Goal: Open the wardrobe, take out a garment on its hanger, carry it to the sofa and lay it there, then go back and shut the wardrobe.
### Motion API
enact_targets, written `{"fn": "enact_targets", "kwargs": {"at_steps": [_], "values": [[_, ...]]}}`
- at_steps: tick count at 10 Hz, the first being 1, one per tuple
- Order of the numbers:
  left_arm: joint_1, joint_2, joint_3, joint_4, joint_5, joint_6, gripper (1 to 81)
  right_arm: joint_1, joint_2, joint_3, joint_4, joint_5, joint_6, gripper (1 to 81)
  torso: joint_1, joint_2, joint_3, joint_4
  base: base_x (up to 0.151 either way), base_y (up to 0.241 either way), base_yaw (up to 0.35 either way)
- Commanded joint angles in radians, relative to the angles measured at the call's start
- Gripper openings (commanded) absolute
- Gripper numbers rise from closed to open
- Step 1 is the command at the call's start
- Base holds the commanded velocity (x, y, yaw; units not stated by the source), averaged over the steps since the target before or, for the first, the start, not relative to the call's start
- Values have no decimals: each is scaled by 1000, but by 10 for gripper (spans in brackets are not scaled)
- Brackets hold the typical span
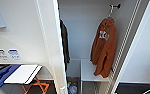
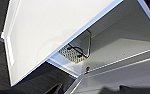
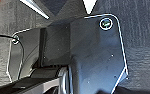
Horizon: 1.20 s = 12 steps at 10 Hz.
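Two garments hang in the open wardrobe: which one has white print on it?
The rust-orange hoodie, hanging on the right side; the dark jacket at the left edge is plain.

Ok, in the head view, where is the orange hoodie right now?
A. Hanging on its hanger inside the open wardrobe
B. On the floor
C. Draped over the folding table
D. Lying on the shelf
A. The hoodie hangs from the hanger hooked high inside the open wardrobe, its hem reaching down to the shelf.
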State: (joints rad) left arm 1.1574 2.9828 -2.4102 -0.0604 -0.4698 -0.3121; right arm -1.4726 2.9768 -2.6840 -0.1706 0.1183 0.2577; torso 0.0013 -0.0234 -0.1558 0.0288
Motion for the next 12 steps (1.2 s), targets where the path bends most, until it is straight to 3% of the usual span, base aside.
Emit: {"fn": "enact_targets", "kwargs": {"at_steps": [1, 5, 6, 12], "values": [[-106, 1, 26, 33, 11, -7, 811, 42, -5, 0, -9, -57, 0, 811, 0, 0, 0, 0, 0, 0, 0], [-146, 21, 20, 30, 8, -131, 811, 51, 3, 0, -9, -75, -8, 811, 0, 0, 0, 0, 0, 0, 0], [-153, 30, 19, 31, -29, -142, 811, 51, 4, 1, -9, -78, -9, 811, 0, 0, 0, 0, 0, 0, 0], [-189, 56, 13, 16, -59, -154, 811, 53, 12, 7, -12, -78, -11, 811, 0, 0, 0, 0, 0, 0, 0]]}}
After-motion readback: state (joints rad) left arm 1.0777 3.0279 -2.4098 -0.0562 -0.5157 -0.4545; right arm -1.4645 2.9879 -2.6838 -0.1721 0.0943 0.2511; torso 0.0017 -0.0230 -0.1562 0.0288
